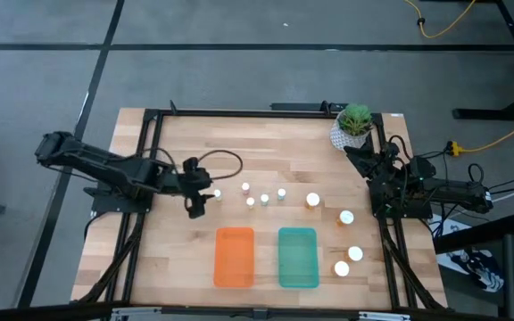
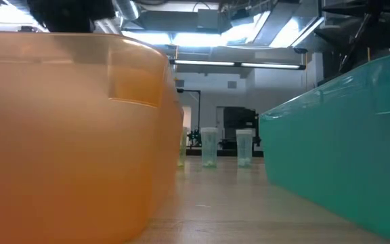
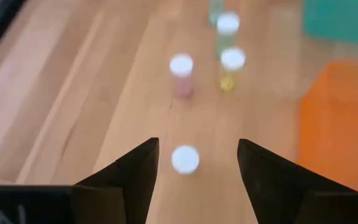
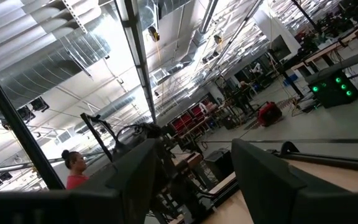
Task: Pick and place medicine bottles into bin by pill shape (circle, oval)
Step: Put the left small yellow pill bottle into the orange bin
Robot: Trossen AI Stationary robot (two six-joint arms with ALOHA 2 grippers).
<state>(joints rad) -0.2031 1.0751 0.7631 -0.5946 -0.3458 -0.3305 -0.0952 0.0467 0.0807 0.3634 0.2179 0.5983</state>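
My left gripper is open, well above the table left of the trays. Its fingers are still well above a tiny white-capped bottle without touching it. The bottle stands upright on the wood. More tiny bottles stand beyond it, two of them in the low view. Larger amber bottles stand further right. The orange tray and the teal tray lie near the front edge. My right gripper is open and empty at the table's right edge, near the plant.
A white pot with a green plant stands at the far right corner. Three amber bottles stand right of the teal tray. A dark frame edges the table. A person shows in the room beyond.
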